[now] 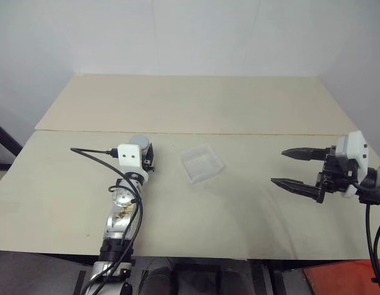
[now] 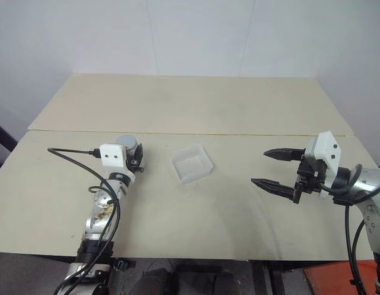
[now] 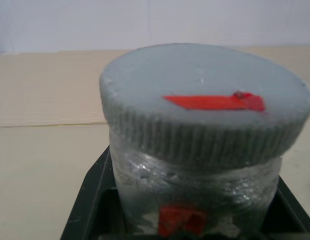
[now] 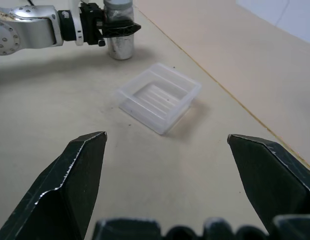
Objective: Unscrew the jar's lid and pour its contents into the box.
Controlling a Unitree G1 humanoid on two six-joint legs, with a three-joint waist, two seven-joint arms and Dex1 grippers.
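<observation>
Pale beige table, apparently 2 boards; white wall behind.

text: none legible | lid — plain red strip | jar — red patch, possibly a label, unreadable

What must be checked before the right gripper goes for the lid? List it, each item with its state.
1. Left gripper shut on the shiny jar: ok.
2. Ribbed grey round lid seated on the jar: ok.
3. Jar upright on the pale wooden table: ok.
4. Right gripper open, clear of the jar: ok.
5. Clear square plastic box upright, between the grippers: ok.
6. Contents inside the jar: cannot tell.
</observation>
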